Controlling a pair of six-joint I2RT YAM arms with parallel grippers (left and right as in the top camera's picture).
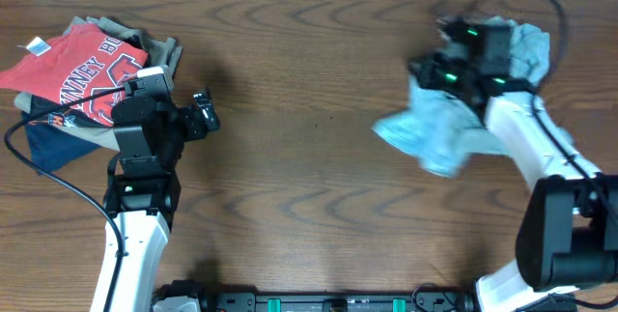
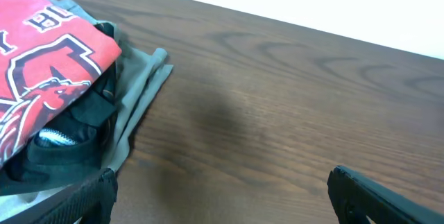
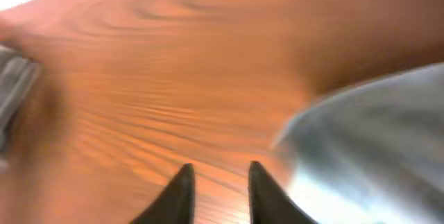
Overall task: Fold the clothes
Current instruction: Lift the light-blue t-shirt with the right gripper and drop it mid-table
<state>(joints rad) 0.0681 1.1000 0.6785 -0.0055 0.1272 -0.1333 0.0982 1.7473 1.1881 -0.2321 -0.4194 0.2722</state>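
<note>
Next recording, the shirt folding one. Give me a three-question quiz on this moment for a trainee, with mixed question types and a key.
1. True or false: the pale blue T-shirt lies flat and neatly folded.
2. Which gripper is nearest the T-shirt? A) left gripper B) right gripper C) both equally
3. Fill in: the lettered shirt beside the left gripper is ___ in colour.

Key: 1 false, it is crumpled; 2 B; 3 red.

- Dark wood-grain counter (image 1: 309, 90).
- Pile of folded garments (image 1: 48, 140) at its far left, a red shirt (image 1: 82, 70) with white lettering on top.
- Crumpled pale blue-grey T-shirt (image 1: 430, 133) at its right.
</note>
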